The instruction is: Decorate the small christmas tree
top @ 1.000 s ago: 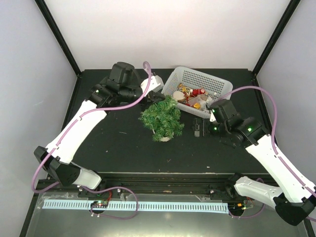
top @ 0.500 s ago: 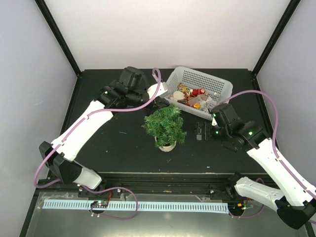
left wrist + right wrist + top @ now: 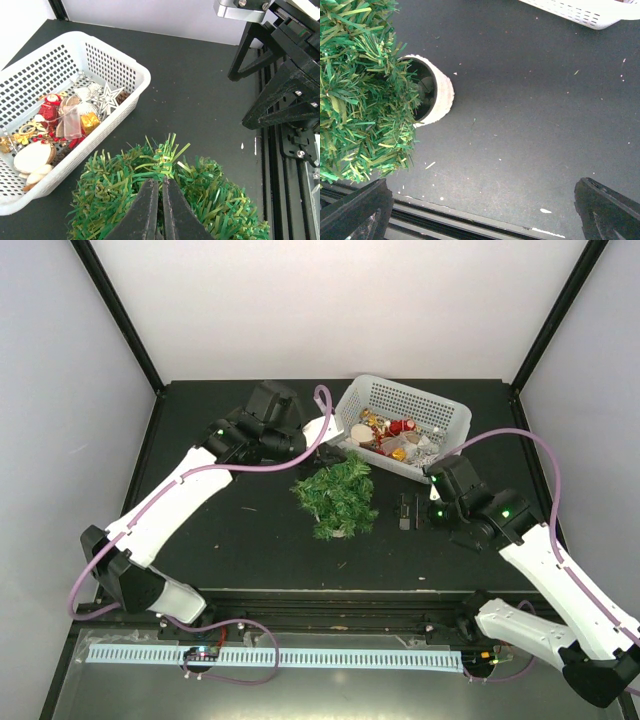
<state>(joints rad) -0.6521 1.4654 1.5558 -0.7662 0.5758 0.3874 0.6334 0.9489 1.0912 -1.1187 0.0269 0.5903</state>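
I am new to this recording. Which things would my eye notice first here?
The small christmas tree at the table's middle stands out, with the left gripper shut on its top. Behind it sits a white basket full of ornaments. The right gripper waits open beside the tree.

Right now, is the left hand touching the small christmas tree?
Touching. The left wrist view shows the left hand with fingers nearly closed, pinching into the top needles of the small christmas tree.
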